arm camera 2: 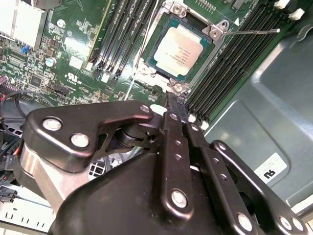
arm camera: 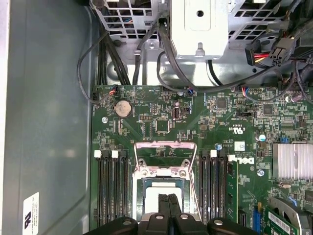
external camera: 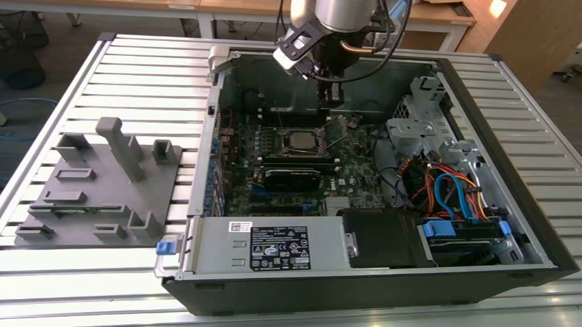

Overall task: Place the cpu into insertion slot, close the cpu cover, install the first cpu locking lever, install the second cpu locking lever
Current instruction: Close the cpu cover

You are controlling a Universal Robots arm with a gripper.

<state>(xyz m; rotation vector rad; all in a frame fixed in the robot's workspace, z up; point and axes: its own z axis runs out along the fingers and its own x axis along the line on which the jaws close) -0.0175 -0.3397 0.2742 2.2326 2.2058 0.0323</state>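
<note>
The cpu [arm camera 2: 180, 48] lies flat in the insertion slot [arm camera: 146, 190] on the green board, its silver top showing. The cpu cover [arm camera 2: 191, 18] stands open beside the chip. One thin wire locking lever [arm camera 2: 254, 32] sticks out sideways from a corner of the socket, unlatched. My gripper [arm camera 2: 176, 100] hangs just above the socket's near edge, its fingers pressed together with nothing between them. In the exterior view the gripper [external camera: 329, 102] sits over the board just behind the cpu [external camera: 298, 139]. In the first wrist view the gripper [arm camera: 168, 199] covers part of the socket.
Long black memory slots [arm camera: 110, 191] flank the socket on both sides. A finned heat sink [arm camera: 292, 161], a metal drive cage [external camera: 414, 129] and cable bundles [external camera: 450, 194] crowd the case. A grey fixture [external camera: 100, 184] sits on the table at the exterior view's left.
</note>
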